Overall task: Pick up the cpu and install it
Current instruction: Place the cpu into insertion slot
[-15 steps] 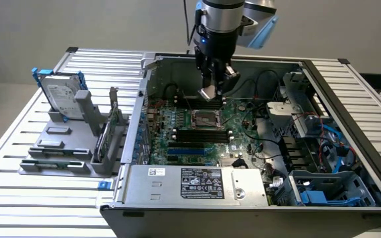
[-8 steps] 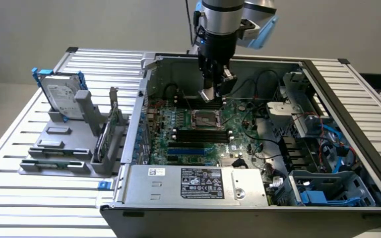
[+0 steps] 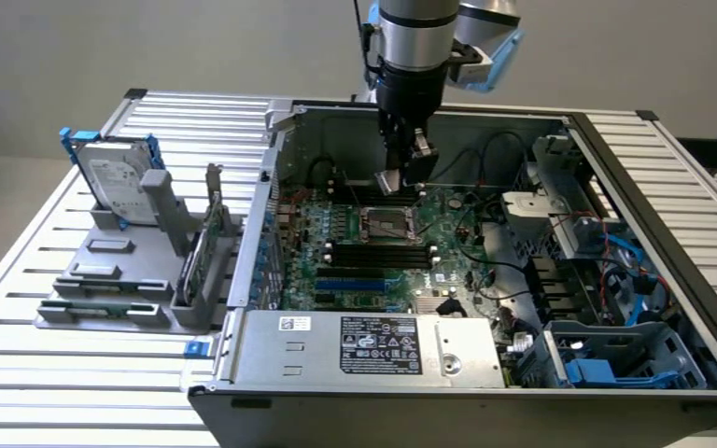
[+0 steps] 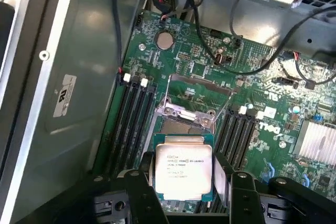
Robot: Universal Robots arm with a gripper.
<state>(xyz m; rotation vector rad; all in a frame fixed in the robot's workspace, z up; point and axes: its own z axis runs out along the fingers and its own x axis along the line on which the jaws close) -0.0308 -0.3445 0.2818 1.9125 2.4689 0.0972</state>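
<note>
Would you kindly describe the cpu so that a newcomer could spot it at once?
Look inside the open computer case, over the green motherboard, where the arm's gripper reaches down. Between its black fingers sits the cpu: a small flat square with a silver-grey metal top bearing printed text, unlike the open socket frame near it.

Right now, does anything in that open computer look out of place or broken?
Only the cpu: it is clamped in the tool, held clear of the motherboard socket rather than seated in it. Nothing looks spilled or damaged.
</note>
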